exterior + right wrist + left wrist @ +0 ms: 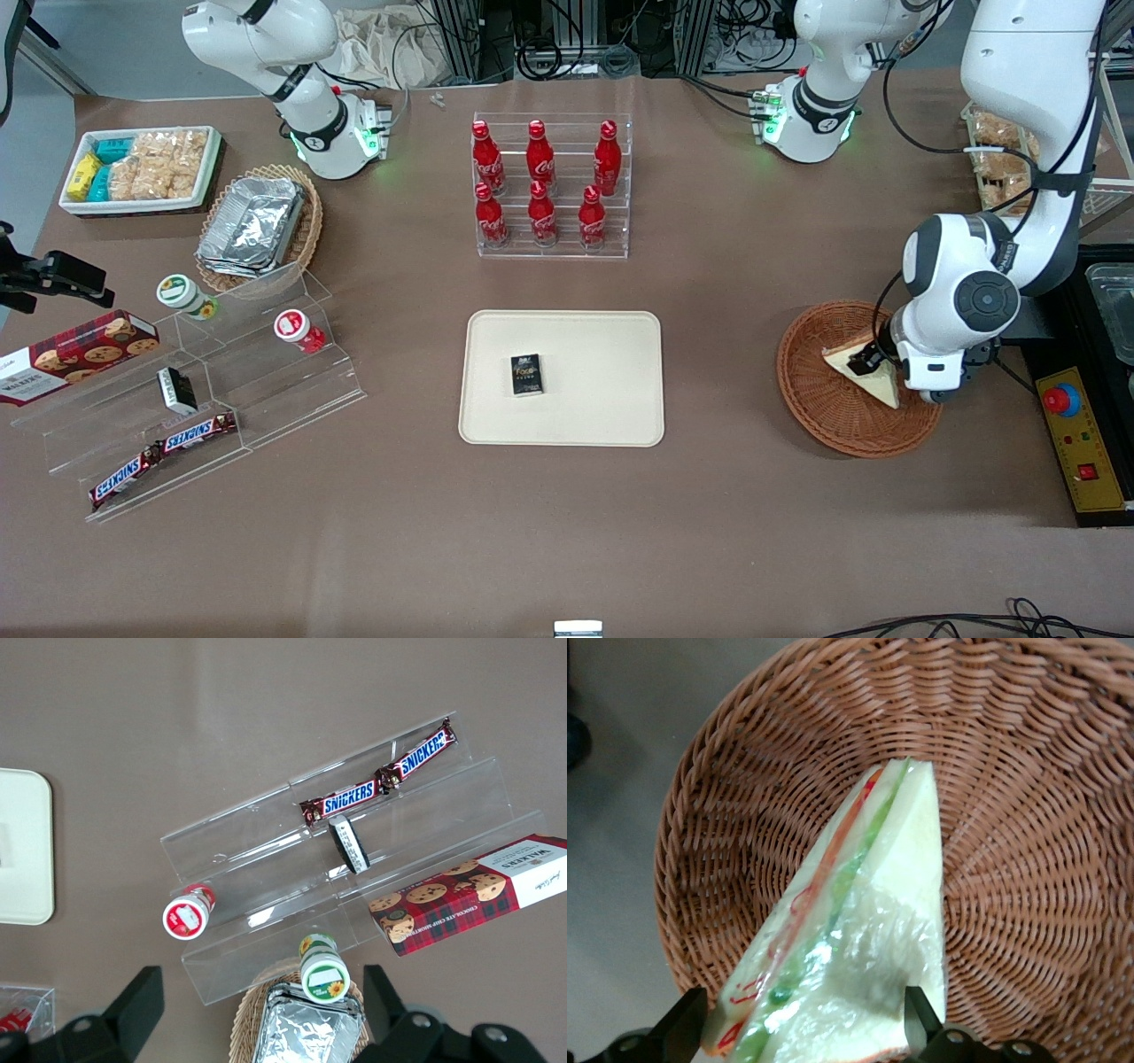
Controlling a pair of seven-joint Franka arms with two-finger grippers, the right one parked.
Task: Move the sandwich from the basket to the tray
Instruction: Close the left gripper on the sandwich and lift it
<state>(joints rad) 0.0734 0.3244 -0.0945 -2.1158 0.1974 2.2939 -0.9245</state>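
Observation:
The sandwich (881, 385) (868, 904), a wrapped wedge with pale bread and orange and green filling, lies in the reddish-brown wicker basket (824, 416) (1028, 815) toward the working arm's end of the table. My left gripper (864, 361) (804, 1028) is low over the basket and open. Its fingers (687, 1028) straddle the sandwich's wide end, one at the filling edge and one over the bread face. The cream tray (602, 390) sits mid-table, toward the parked arm from the basket.
A small dark box (526, 374) lies on the tray. A rack of red cola bottles (549, 186) stands farther from the front camera. A control box with a red button (1076, 434) sits beside the basket. An acrylic stand (204, 390) with snacks is at the parked arm's end.

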